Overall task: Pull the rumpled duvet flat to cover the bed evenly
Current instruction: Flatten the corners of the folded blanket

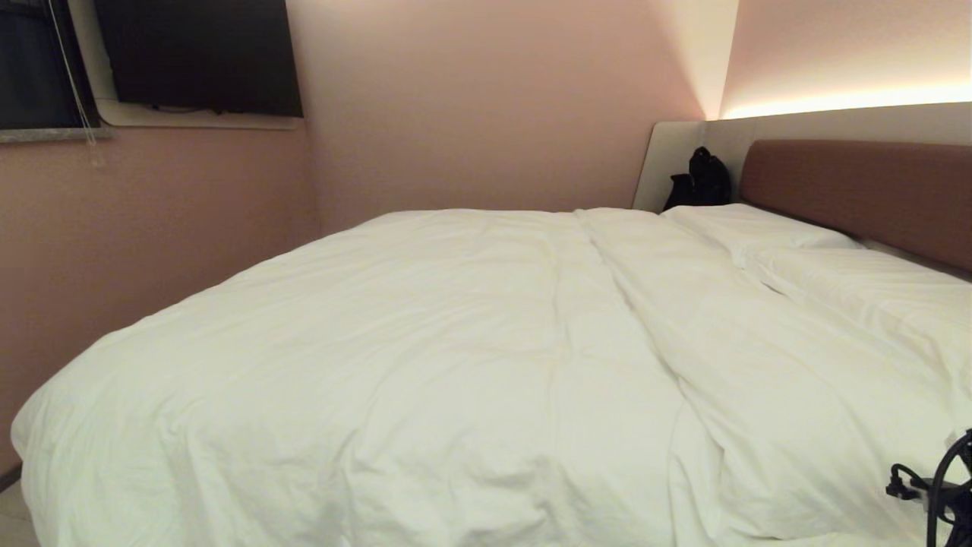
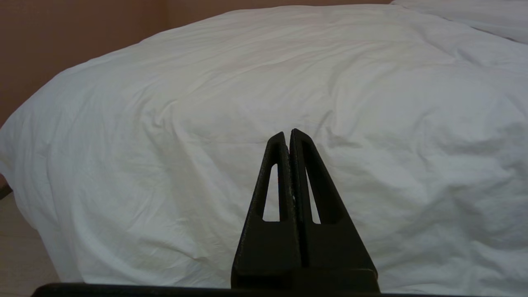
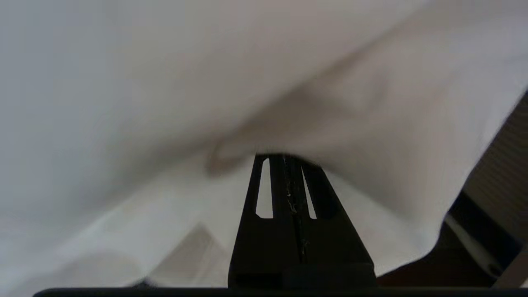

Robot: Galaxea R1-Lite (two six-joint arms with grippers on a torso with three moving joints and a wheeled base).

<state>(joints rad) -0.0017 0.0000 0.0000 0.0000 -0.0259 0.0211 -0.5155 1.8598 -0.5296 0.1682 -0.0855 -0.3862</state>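
Observation:
The white duvet (image 1: 425,357) lies spread over the bed (image 1: 858,197), wrinkled, with a long ridge running from the middle toward the near right corner. In the right wrist view my right gripper (image 3: 288,159) is shut at the duvet's (image 3: 338,107) overhanging edge. Its tips are buried in a fold of cloth that creases away from them. Only that arm's cables (image 1: 938,486) show at the head view's lower right. My left gripper (image 2: 288,133) is shut and empty, held in front of the duvet's (image 2: 231,82) near side without touching it.
Two white pillows (image 1: 767,228) lie against the reddish-brown headboard at the right. A black bag (image 1: 702,178) stands in the far corner. Pink walls run close along the bed's far and left sides, with a dark screen (image 1: 197,57) above. Floor (image 2: 24,251) shows at the left.

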